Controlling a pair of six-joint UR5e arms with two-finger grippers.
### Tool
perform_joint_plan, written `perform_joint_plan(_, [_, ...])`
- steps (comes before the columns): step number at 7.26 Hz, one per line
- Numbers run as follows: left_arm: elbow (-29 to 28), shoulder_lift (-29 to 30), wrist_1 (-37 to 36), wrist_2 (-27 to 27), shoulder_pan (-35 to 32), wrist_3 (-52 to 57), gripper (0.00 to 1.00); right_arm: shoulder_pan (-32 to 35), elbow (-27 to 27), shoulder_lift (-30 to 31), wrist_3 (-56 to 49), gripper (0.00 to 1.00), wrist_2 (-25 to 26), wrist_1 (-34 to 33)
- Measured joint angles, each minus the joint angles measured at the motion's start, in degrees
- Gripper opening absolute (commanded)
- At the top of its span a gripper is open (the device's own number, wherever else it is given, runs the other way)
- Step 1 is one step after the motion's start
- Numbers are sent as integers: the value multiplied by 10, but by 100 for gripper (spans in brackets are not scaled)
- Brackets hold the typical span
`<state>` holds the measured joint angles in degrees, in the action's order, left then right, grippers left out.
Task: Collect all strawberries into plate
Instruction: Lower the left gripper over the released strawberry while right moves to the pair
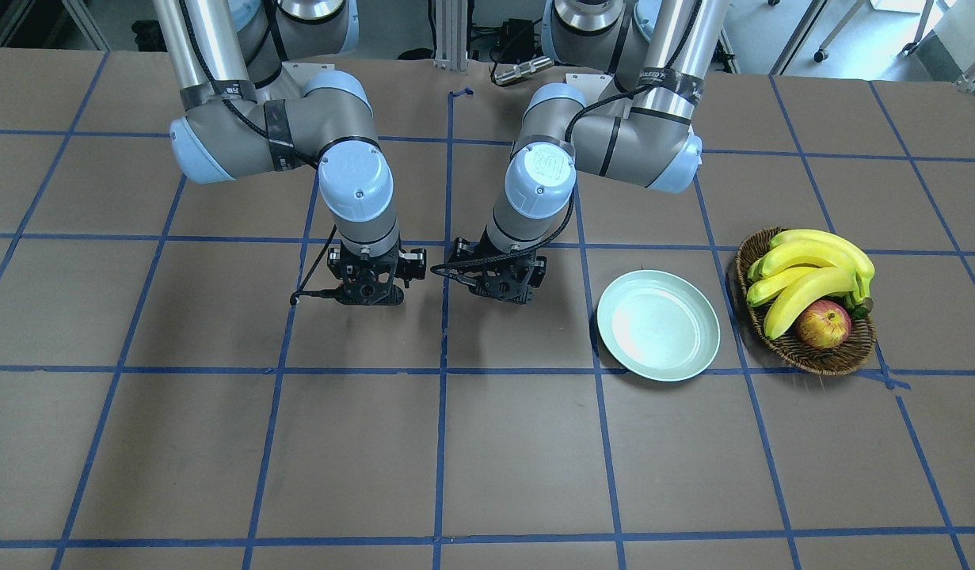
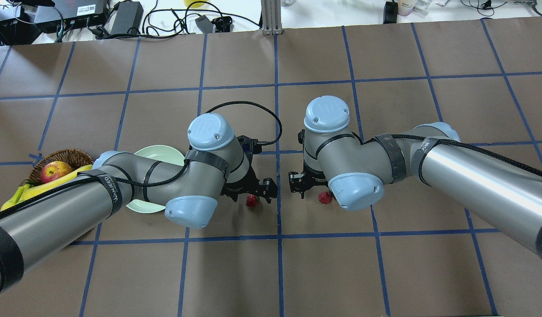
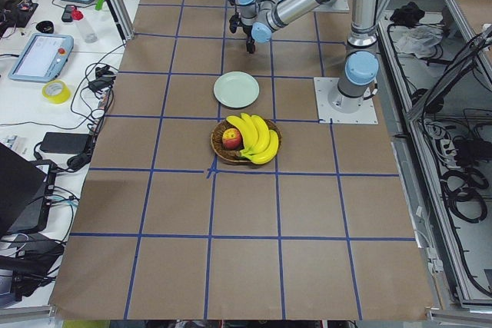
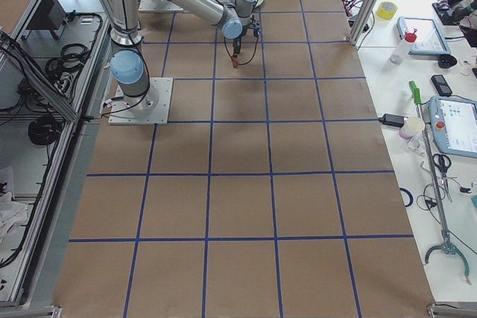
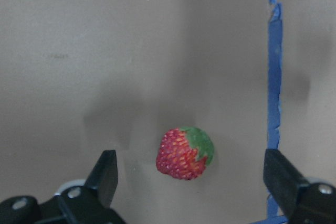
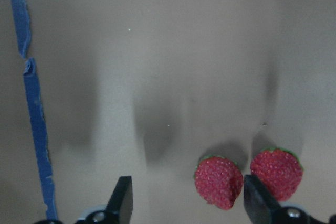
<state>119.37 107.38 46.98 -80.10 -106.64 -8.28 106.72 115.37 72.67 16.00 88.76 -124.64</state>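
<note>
— How are the hands held?
— The left hand [image 5: 190, 167] is spread wide and nothing is gripped. One strawberry [image 5: 185, 153] is framed between its fingers, lying on the desk [image 1: 218, 443]. The right hand [image 6: 186, 195] is also opened wide and nothing is held. A second strawberry [image 6: 219, 181] is seen just inside one finger, and a third strawberry [image 6: 276, 168] close by, past that finger.
— And the plate?
— The plate [image 1: 657, 324] is set well apart to the left, near the basket [image 1: 820, 362]. No berry is seen on it. Nothing is judged done yet: all three are left to be gripped, carried and set down.
</note>
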Motion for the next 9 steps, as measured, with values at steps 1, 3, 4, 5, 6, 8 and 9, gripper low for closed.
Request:
perform_joint_plan(1, [1, 0, 0, -1, -1, 0, 0, -1, 1, -5, -4, 73, 11, -3])
perform_joint_plan(3, [1, -1, 1, -5, -1, -6, 99, -2, 2, -9, -11, 49, 30, -4])
perform_joint_plan(4, [-1, -1, 3, -5, -1, -8, 100, -3, 3, -11, -13, 39, 33, -4])
perform_joint_plan(5, [-2, -1, 4, -5, -1, -7, 100, -3, 3, -12, -15, 36, 32, -4])
perform_joint_plan(6, [-5, -2, 4, -6, -1, -4, 100, -3, 5, -12, -18, 23, 29, -4])
perform_joint_plan(8, [-25, -8, 5, -8, -1, -4, 100, -3, 6, -11, -26, 19, 25, -2])
perform_joint_plan(9, [-34, -11, 7, -8, -1, -4, 100, -3, 3, -11, -28, 19, 25, 0])
